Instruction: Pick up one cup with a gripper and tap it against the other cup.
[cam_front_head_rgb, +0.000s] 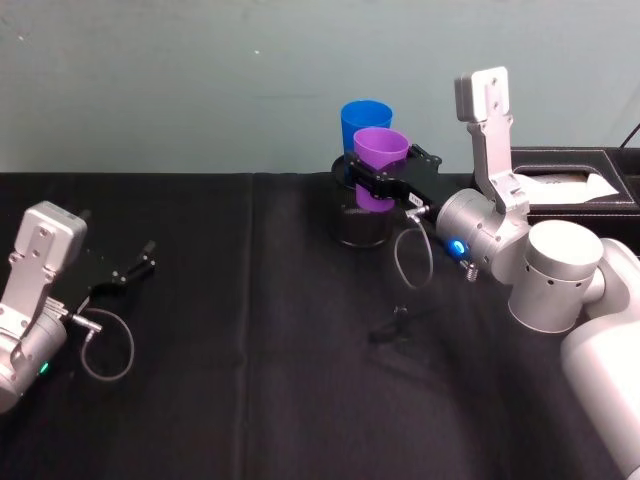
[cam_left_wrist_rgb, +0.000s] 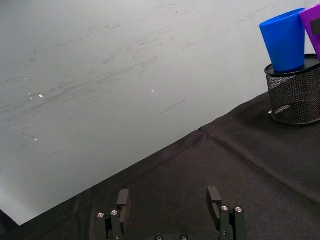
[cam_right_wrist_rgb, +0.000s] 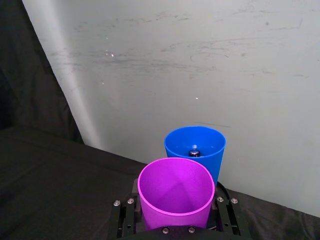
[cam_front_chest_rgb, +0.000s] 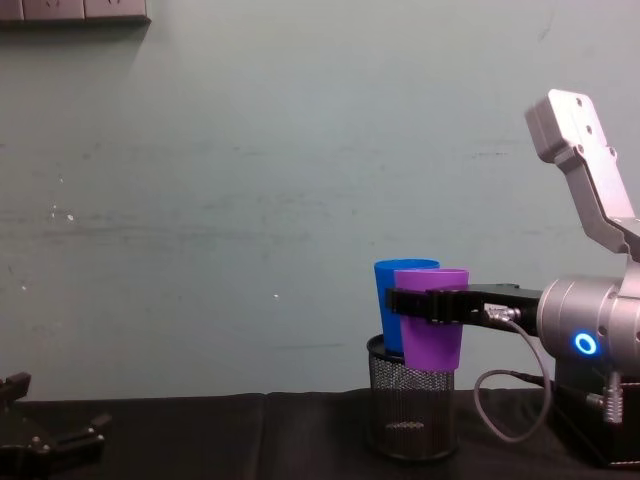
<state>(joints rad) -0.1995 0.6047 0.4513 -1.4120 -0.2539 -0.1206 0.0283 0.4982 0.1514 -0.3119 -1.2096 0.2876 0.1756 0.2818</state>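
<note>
The right arm reached in from the right with its silver-grey forearm roughly level and its blue ring light lit. The right gripper (cam_front_head_rgb: 377, 186) pointed toward the robot's left, held well above the black cloth of the table (cam_front_head_rgb: 250, 350). Its flat black jaws were closed on the purple cup (cam_front_head_rgb: 381, 150), gripping the smooth tapered wall about halfway down. The cup stood upright between them, with its plain round rim above the jaws and its narrower base below.

Just past the jaws on their far side stood the blue cup (cam_front_head_rgb: 361, 122). It had the same tapered, glossy plastic shape, and its base was set down on top of the black wire-mesh holder (cam_front_head_rgb: 361, 230), a cylinder directly beneath the jaws. In the right wrist view the purple rim overlapped the blue wall, but whether the two touched could not be told.

The left arm lay low at the table's left side. The left gripper (cam_left_wrist_rgb: 167, 197) was just above the cloth, its two short black fingers (cam_left_wrist_rgb: 214, 194) spread wide with nothing between them, well apart from both cups.
</note>
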